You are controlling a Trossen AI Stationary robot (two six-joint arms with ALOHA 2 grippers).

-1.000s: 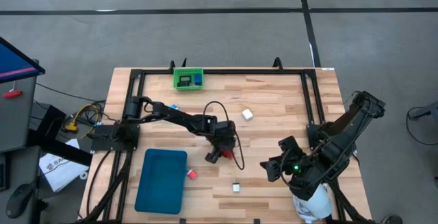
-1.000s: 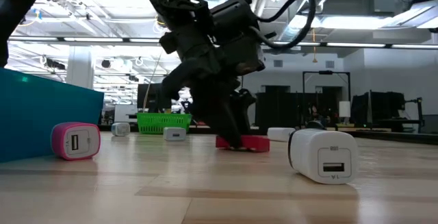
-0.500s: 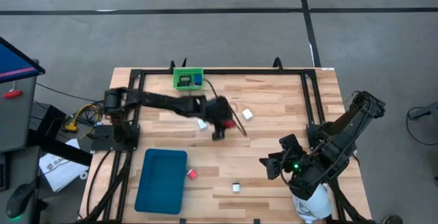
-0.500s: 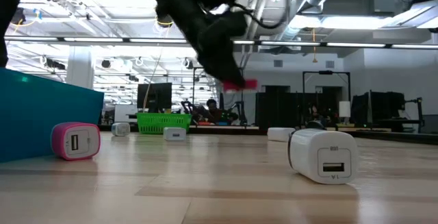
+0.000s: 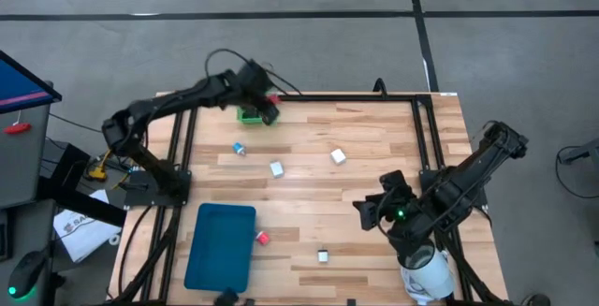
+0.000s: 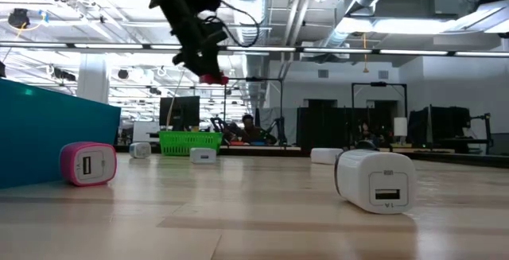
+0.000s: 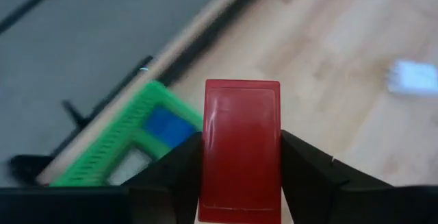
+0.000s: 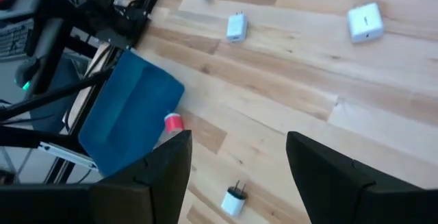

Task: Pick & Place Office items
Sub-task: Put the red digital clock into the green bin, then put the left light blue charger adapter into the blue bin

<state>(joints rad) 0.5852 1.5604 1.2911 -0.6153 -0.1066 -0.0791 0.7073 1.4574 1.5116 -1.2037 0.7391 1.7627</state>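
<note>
Now left hand [image 5: 269, 106] lifted, red block [image 7: 242, 148] over green bin [image 5: 249, 113]

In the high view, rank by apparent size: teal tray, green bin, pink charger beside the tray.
1. Flat teal rectangular tray, clearly largest.
2. Green slatted plastic bin, partly hidden under the left gripper.
3. Small pink charger block, smallest.

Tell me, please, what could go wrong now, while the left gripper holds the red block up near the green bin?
1. The left gripper holds the red block only by its two long sides, high above the table; it may slip out before release.
2. The green bin is small and sits at the table's far edge, so a drop that is a little off may land on the floor.
3. A blue item already lies in the bin, so the block may bounce off it.
</note>
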